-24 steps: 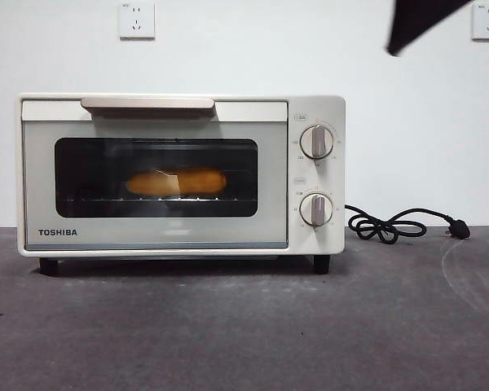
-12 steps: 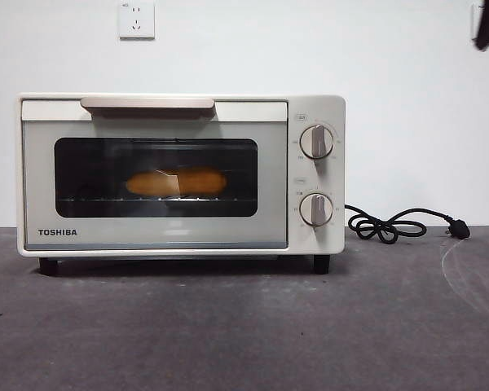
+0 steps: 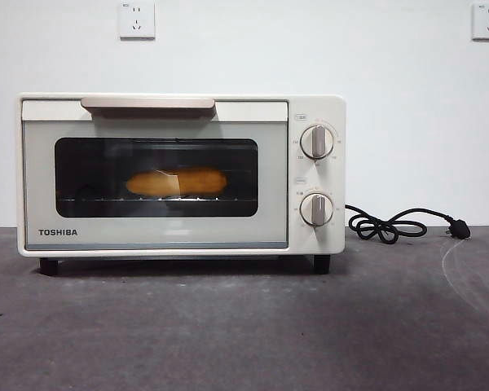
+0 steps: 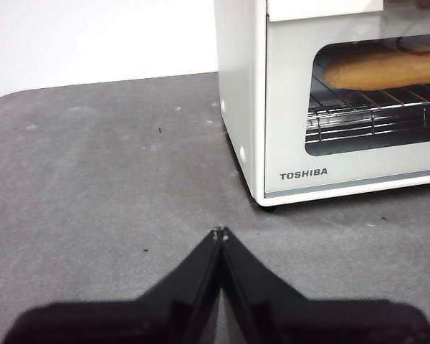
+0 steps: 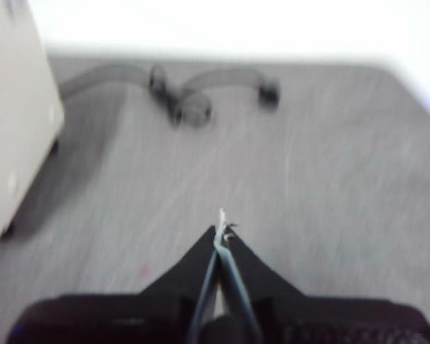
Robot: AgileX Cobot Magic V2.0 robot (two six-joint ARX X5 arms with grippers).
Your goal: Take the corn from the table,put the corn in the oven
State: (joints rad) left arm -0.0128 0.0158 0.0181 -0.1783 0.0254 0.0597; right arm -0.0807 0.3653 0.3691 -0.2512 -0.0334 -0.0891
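Observation:
The yellow-orange corn (image 3: 177, 182) lies on the wire rack inside the cream-white oven (image 3: 179, 236), seen through the dark glass of the closed door; the left wrist view shows the corn (image 4: 387, 68) behind the same window. The oven (image 4: 244, 86) stands on the dark grey table (image 3: 244, 326). My left gripper (image 4: 220, 233) is shut and empty, hovering over the table off the oven's left front corner. My right gripper (image 5: 222, 226) is shut and empty, over the table to the right of the oven (image 5: 14, 122). Neither arm shows in the front view.
The oven's black cord (image 3: 391, 224) lies coiled on the table to its right, plug (image 3: 460, 230) at the far end; the right wrist view shows the cord (image 5: 179, 100) blurred. Two wall sockets (image 3: 136, 19) sit on the white wall behind.
The black arm tip at the front view's top right corner has drawn away to the right and left the picture. The oven and corn have not moved.

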